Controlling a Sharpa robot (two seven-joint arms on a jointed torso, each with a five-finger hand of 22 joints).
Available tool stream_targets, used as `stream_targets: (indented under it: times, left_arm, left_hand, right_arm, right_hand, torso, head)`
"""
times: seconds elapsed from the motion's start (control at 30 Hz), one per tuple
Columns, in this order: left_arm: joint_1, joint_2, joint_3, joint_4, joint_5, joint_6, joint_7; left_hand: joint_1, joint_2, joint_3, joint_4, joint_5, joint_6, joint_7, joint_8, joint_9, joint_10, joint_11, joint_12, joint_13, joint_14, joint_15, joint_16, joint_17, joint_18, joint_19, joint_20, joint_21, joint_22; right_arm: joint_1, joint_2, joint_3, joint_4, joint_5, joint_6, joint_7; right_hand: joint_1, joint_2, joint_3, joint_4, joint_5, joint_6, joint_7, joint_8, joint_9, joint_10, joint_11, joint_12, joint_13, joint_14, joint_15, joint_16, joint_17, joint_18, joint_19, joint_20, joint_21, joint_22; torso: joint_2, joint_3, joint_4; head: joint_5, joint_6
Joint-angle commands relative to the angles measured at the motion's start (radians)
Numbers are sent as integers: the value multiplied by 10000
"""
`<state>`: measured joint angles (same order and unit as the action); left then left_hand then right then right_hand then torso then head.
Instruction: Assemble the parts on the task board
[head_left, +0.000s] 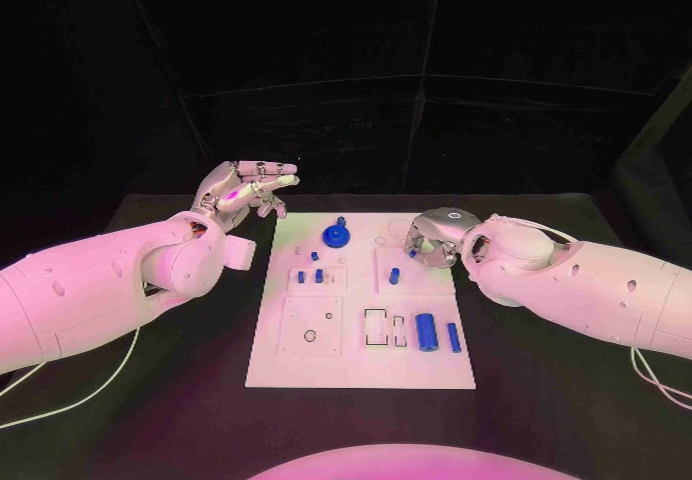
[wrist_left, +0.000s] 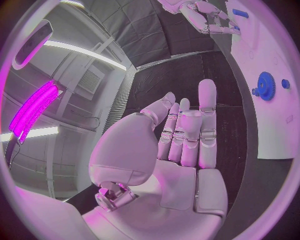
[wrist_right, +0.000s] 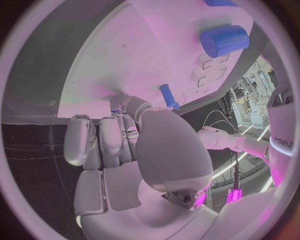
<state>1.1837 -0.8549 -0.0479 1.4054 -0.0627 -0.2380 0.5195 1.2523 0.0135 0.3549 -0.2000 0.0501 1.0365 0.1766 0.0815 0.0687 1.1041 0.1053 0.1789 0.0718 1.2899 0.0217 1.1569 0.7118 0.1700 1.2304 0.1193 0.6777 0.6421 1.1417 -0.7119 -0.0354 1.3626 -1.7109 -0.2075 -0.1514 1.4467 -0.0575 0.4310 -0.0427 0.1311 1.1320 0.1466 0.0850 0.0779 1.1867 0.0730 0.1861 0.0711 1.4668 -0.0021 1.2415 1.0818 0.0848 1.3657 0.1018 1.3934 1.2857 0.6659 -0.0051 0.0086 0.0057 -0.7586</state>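
1. Task board (head_left: 289, 370): white plate, central on black table (head_left: 173, 420); bare table on every side of board.
2. Left hand (head_left: 242, 192): raised just off board's far left corner, clear of plate. Some fingers straight, others bent, thumb apart, nothing held.
3. Right hand (head_left: 433, 238): over board's far right portion, fingers curled down toward plate. Fingertips closed on a small blue peg (wrist_right: 169, 96), holding it.
4. Blue gear (head_left: 336, 235): standing near board's far edge, between the two hands, apart from both.
5. Small blue pegs (head_left: 309, 276): left of board's centre, upright in holes, just beside each other.
6. Blue cylinder (head_left: 426, 326): lying on board's near right portion; slimmer blue rod (head_left: 453, 337) just beside it, toward board's right edge.
7. Near left of board: square panel (head_left: 310, 328) with round holes, unobstructed.
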Motion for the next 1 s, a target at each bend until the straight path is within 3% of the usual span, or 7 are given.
stream_targets:
  times: [0.03, 0.4, 0.77, 1.0]
  left_arm:
    - [13, 9, 9, -11, 52, 115, 12]
    - [13, 14, 9, -93, 52, 120, -14]
    - [14, 2, 9, -134, 52, 111, -44]
    - [14, -1, 9, -126, 53, 109, -60]
  left_hand:
    - [102, -9, 57, -15, -15, -24, 63, 36, -6, -59, 35, 50, 9, -55, -20, -69, -12, 132, -68, -20, -66, -11]
    - [102, -9, 57, -15, -15, -24, 63, 36, -6, -59, 35, 50, 9, -55, -20, -69, -12, 132, -68, -20, -66, -11]
    - [124, -16, 64, -30, -15, -26, 66, 40, -6, -64, 36, 56, 9, -63, -21, -77, -34, 132, -65, -21, -74, -18]
    - [124, -16, 64, -30, -15, -26, 66, 40, -6, -64, 36, 56, 9, -63, -21, -77, -34, 132, -65, -21, -74, -18]
  right_arm:
    - [-21, -44, -19, 95, -80, -388, -23]
    - [-18, -294, -13, 361, 137, -648, -39]
    - [54, -928, 15, 1298, 506, -859, -135]
    - [165, -1174, 318, 2303, 657, -1043, -195]
  right_hand:
    - [-95, 21, 68, 17, -41, 55, -3, 61, -2, 61, 6, 47, -4, 238, -48, 47, 0, -173, 66, 13, 44, 25]
    - [-202, -9, 87, 31, -91, 60, -6, 37, -10, 62, 6, 15, -12, 241, -49, 61, -6, -181, 83, 8, 72, 61]
    - [-219, -15, 98, 28, -100, 60, -10, 30, -12, 58, 3, 3, -15, 249, -50, 91, 31, -198, 134, 6, 120, 138]
    - [-221, -23, 105, 21, -98, 59, -12, 26, -14, 54, 2, -4, -16, 252, -51, 100, 41, -210, 168, 6, 152, 188]
  torso:
    - [0, 3, -2]
    - [-4, -1, -6]
    - [-9, -9, 0]
    - [-9, -8, -2]
  head:
    - [0, 6]
    - [-22, 15]
    - [-41, 51]
    - [22, 89]
